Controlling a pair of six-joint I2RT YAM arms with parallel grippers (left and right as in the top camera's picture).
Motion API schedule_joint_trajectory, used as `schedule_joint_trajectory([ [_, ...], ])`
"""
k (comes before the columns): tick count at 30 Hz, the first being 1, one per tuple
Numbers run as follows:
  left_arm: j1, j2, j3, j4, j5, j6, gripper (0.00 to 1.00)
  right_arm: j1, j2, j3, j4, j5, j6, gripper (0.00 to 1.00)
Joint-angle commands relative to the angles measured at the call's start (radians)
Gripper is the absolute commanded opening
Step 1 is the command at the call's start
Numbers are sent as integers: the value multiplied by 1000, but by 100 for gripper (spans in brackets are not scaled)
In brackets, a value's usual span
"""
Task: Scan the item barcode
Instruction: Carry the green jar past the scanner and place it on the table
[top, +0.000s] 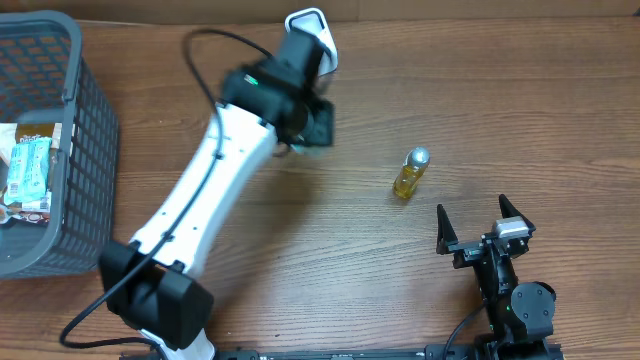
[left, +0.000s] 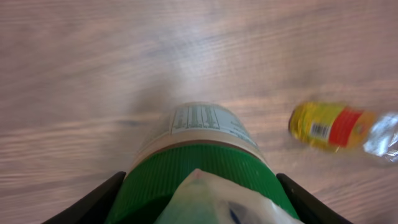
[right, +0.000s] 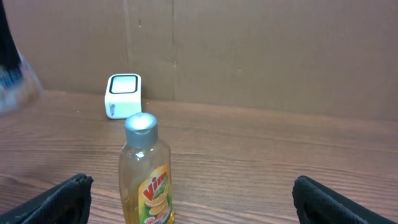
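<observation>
My left gripper (left: 202, 190) is shut on a jar (left: 202, 134) with a green ribbed lid and a pale printed label, one finger on each side of the lid. A crumpled whitish wrapper (left: 224, 202) lies over the lid, close to the lens. From overhead, this gripper (top: 305, 125) hangs above the table just in front of the white scanner (top: 310, 28), which also shows in the right wrist view as a small white scanner (right: 124, 95) by the cardboard wall. My right gripper (top: 478, 222) rests open and empty near the front edge.
A yellow dish-soap bottle (top: 410, 173) with a silver cap stands upright mid-table, in front of the right gripper (right: 193, 202) and right of centre; its barcode (left: 319, 129) faces the left wrist camera. A grey basket (top: 90, 130) with packets sits at the far left.
</observation>
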Motion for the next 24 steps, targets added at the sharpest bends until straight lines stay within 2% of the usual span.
schedule_joint_trajectory([
  [1, -75, -20, -116, 68, -46, -79, 48, -6, -7, -10, 6, -6, -1, 100],
  [6, -147, -2, -215, 161, -56, -93, 48, -6, -7, -10, 6, -6, -1, 100],
  [13, -203, 110, -220, 164, -65, -113, 49, -6, -7, -10, 6, -6, -1, 100],
  [24, -218, 157, -220, 166, -47, -122, 50, -6, -7, -10, 6, -6, -1, 100],
])
